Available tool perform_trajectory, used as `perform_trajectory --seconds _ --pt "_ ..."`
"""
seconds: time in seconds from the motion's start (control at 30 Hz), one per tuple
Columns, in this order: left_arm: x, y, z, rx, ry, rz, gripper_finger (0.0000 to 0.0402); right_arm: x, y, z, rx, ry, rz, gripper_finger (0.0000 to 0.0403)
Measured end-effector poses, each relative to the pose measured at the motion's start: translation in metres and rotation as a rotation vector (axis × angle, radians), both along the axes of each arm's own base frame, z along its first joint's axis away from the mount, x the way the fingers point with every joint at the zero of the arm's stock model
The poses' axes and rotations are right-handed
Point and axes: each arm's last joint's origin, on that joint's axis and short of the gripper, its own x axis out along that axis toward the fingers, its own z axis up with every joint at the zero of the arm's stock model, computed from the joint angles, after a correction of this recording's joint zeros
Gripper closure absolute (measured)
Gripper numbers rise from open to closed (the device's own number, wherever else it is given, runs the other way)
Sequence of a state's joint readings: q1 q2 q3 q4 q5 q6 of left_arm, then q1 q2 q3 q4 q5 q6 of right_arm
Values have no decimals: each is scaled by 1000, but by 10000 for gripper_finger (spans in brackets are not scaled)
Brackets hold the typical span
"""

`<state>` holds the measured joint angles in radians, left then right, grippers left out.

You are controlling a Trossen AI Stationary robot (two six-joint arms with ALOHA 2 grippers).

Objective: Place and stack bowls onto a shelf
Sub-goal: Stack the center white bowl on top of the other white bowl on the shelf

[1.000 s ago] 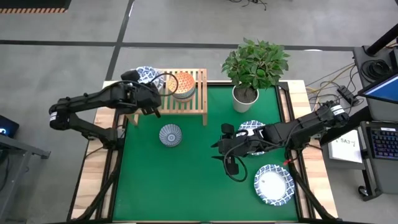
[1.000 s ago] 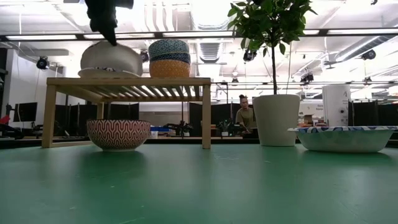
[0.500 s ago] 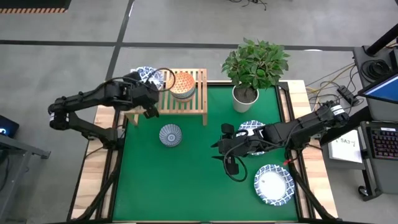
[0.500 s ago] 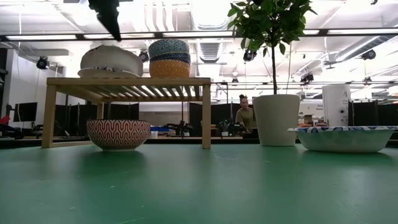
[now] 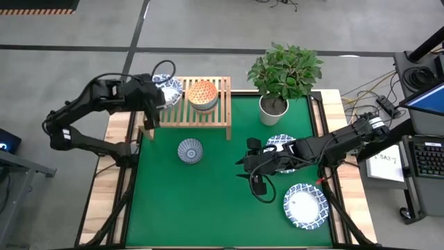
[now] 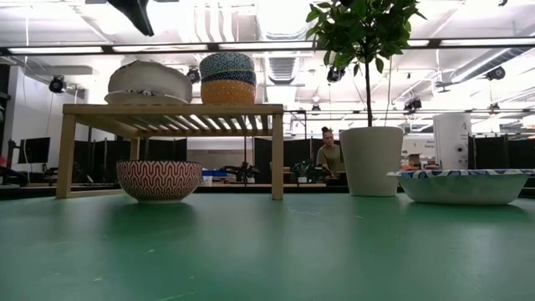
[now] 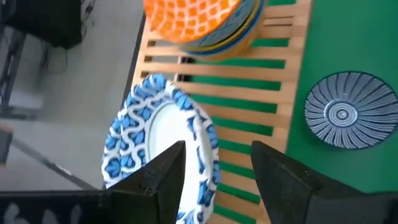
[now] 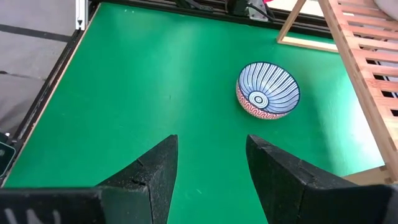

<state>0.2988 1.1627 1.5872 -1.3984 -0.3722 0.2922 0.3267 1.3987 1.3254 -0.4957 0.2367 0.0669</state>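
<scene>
Bowls partly shelved: wide white bowl (image 5: 167,89) and small stack (image 5: 202,94) on shelf (image 5: 208,118), small bowl (image 5: 190,150) and two wide ones (image 5: 305,205) on table; left gripper (image 5: 154,104) apart above shelf, right gripper (image 5: 250,167) apart, waiting mid-table.

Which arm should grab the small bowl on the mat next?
Probably right. The right gripper is open, high over the mat, and the small bowl sits straight ahead of its fingers. The left gripper is open above the wide bowl on the shelf.
</scene>
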Motion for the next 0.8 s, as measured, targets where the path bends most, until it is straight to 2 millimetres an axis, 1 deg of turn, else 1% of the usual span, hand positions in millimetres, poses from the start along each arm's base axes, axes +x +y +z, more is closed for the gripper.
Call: perform_trajectory --seconds 0.07,0.17,0.4,0.57,0.67,0.73,0.8 --pt "0 6 -4 -9 -7 43 241 0 0 0 0 0 0 223" --pt "4 17 -15 -21 -23 79 244 0 0 0 -4 0 4 223" --pt "15 37 -50 -55 54 135 244 0 0 -2 -8 5 5 223" --pt "18 42 -64 -59 71 146 250 0 0 -2 -14 8 9 223" --pt "18 42 -67 -58 82 136 275 0 0 -3 -16 10 9 223" --pt "17 42 -68 -57 84 136 307 0 0 -3 -16 10 10 223" --pt "17 42 -67 -56 82 136 347 -1 0 -4 -18 12 10 223"
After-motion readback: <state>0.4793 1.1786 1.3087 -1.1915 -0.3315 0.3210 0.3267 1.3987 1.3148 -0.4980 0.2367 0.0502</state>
